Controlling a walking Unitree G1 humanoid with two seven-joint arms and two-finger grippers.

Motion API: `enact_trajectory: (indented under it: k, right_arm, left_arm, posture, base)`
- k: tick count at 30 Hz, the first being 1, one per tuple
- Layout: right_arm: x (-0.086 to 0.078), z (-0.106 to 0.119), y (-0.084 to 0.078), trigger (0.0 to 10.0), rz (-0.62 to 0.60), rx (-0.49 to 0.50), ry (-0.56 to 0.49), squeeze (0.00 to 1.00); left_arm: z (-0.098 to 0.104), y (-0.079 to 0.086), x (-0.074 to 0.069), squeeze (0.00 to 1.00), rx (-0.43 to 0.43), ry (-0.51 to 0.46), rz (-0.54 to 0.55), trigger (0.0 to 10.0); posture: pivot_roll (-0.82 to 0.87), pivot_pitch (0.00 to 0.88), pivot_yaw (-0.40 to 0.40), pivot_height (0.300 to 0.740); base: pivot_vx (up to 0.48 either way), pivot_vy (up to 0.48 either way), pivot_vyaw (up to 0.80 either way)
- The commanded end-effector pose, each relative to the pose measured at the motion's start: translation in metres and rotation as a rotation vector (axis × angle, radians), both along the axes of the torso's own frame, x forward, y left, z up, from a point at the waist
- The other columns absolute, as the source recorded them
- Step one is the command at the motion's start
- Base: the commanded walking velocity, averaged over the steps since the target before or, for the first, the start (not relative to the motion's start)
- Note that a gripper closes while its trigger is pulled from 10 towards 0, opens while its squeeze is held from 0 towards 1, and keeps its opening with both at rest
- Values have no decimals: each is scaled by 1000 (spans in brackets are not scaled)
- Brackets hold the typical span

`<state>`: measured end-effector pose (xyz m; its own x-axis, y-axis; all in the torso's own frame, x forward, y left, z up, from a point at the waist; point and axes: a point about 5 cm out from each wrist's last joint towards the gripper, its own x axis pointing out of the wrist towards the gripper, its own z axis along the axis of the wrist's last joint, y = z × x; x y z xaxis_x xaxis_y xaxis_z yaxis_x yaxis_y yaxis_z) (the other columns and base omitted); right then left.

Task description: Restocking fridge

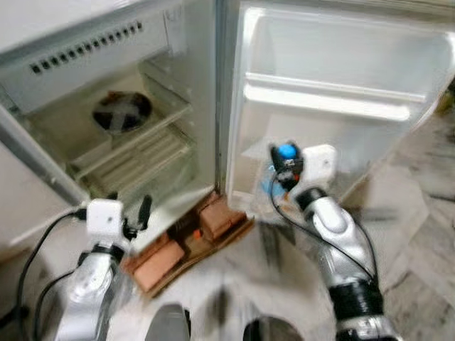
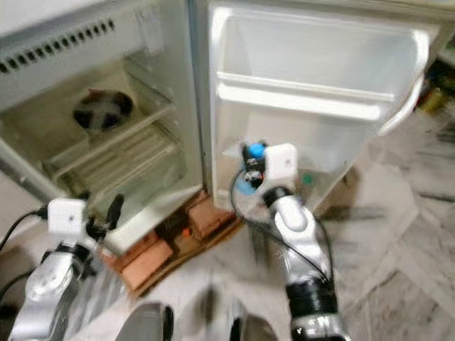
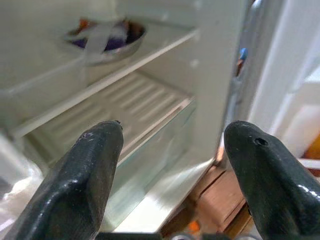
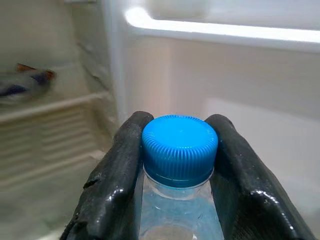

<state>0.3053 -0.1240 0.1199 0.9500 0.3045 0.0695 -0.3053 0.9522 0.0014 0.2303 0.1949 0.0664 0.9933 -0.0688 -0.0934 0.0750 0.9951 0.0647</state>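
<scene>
The fridge [image 1: 106,106] stands open, its door [image 1: 341,85] swung wide to the right. A clear water bottle with a blue cap [image 4: 180,150] is clamped at the neck between the right gripper's [image 4: 177,170] black fingers [image 4: 112,185], held low beside the inner face of the door, under the door shelf rail [image 1: 327,101]. The left gripper [image 3: 172,150] hangs with its fingers spread, grasping nothing, before the lower shelves. A covered bowl [image 1: 121,112] sits on an upper shelf. Bricks [image 1: 213,220] lie under the fridge's front edge.

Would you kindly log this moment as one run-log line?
task: restock fridge | right gripper: shut on water bottle, at open door's lower shelf | left gripper: open, idle before fridge shelves
</scene>
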Motion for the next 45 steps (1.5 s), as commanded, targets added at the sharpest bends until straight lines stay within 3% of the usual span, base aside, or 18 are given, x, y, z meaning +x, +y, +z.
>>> enact_trajectory:
  k: [1,24,45]
  right_arm:
    - [0,0,-11,10000,-31,-11,-5,0]
    - [-3,-8,-15,10000,-37,-22,28,0]
    - [-4,-10,-12,10000,-23,-19,36,0]
  left_arm:
    - [-2,-7,-2,0,-19,8,-25,10000]
    - [0,-13,-3,0,-49,-3,-57,10000]
    - [-1,-16,-1,0,-54,0,-68,10000]
  posture:
    - [94,122,-34,740]
    - [90,114,-43,740]
    - [90,114,-42,740]
  base:
    - [0,0,-438]
    - [21,0,-73]
    - [281,0,0]
